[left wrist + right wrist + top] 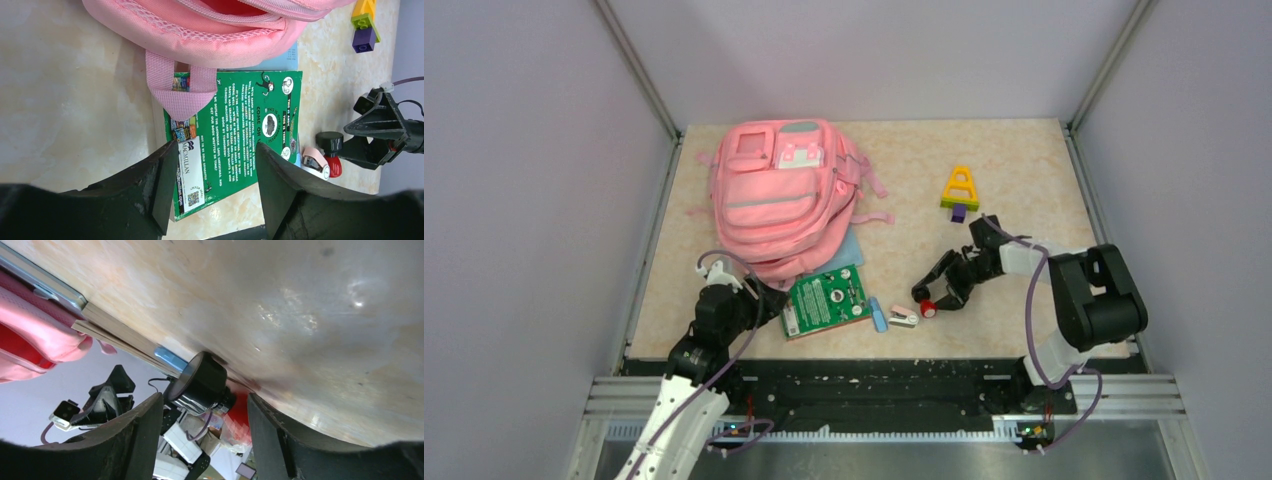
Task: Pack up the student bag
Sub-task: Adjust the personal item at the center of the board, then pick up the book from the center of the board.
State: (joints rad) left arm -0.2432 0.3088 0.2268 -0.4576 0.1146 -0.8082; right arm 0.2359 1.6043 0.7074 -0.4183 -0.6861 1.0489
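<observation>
The pink student bag [774,190] lies at the back left of the table, its open mouth toward me [200,30]. A green book [826,300] lies in front of it, partly under the bag's hanging loop [180,92]. My left gripper [767,300] is open, its jaws above the book's left edge, not closed on it. My right gripper [936,292] is open around a small red bottle with a black cap [927,308], which lies between the fingers in the right wrist view [202,382].
A pink stapler [903,317] and a blue eraser [878,315] lie between the book and the bottle. A yellow, green and purple brick toy [959,190] stands at the back right. A pale blue flat item [852,247] sticks out from under the bag.
</observation>
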